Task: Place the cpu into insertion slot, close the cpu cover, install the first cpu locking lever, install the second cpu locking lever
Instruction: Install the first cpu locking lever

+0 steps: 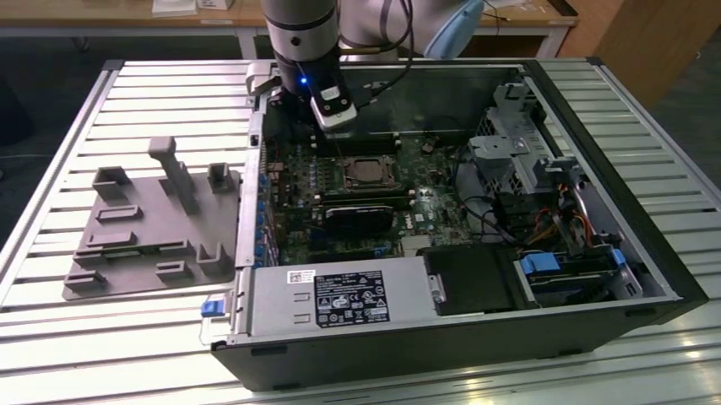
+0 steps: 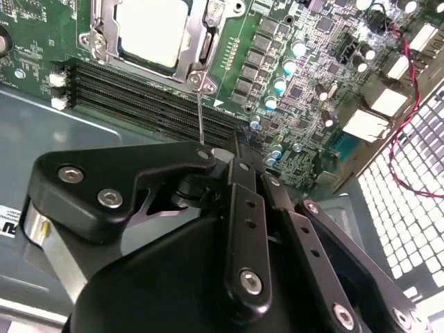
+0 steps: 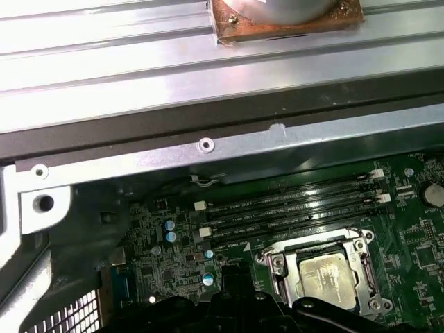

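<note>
- the gripper [image 2: 232,149] hangs over the motherboard [image 2: 298,90], its fingers [image 2: 239,173] drawn together; a thin lever rod [image 2: 200,114] runs from the socket corner up to them;
- the cpu [image 2: 152,31] sits in the insertion slot [image 3: 312,245]; the cpu cover [image 2: 201,52] lies down around it

The arm [image 1: 302,34] is a silver-grey cylinder carrying a small blue status light [image 1: 304,82]. Above the light, black cables [image 1: 403,34] run beside a pale-blue joint cap [image 1: 457,29]; just below it sits a white-and-black camera block [image 1: 334,108]. The gripper [image 2: 223,158] consists of matte-black link plates fastened with silver socket-head screws [image 2: 111,199].
</note>
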You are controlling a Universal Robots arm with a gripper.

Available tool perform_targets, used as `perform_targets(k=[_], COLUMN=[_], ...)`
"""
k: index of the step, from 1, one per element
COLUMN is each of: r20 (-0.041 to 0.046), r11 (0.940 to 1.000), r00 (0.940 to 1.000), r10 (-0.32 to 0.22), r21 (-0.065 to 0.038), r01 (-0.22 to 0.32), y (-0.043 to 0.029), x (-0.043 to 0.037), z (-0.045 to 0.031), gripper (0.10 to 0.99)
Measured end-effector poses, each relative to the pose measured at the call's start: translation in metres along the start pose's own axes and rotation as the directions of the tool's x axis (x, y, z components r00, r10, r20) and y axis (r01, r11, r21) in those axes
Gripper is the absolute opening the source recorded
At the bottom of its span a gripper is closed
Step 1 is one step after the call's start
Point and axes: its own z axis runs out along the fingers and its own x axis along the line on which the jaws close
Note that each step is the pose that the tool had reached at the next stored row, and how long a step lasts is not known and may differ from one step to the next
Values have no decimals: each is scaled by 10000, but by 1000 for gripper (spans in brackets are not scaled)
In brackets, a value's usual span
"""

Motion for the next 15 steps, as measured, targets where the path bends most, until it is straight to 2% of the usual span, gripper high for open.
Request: perform_targets(k=[1,2,5,6,7,12,15], r20=[0,-14,-109,-134,-149,-154,-154], r11=[10000,10000,9984,9974,9969,9967,9967], r00=[10000,10000,9999,9999,9999,9999,9999], r10=[0,5,48,58,64,64,65], r21=[-3,-74,-570,-711,-786,-804,-804], r01=[0,-5,-54,-67,-76,-77,-78], y=[0,-1,-1,-1,-2,-3,5], x=[0,0,0,0,0,-4,-43], z=[0,0,4,6,9,16,21], gripper=[106,106,106,106,106,106,106])
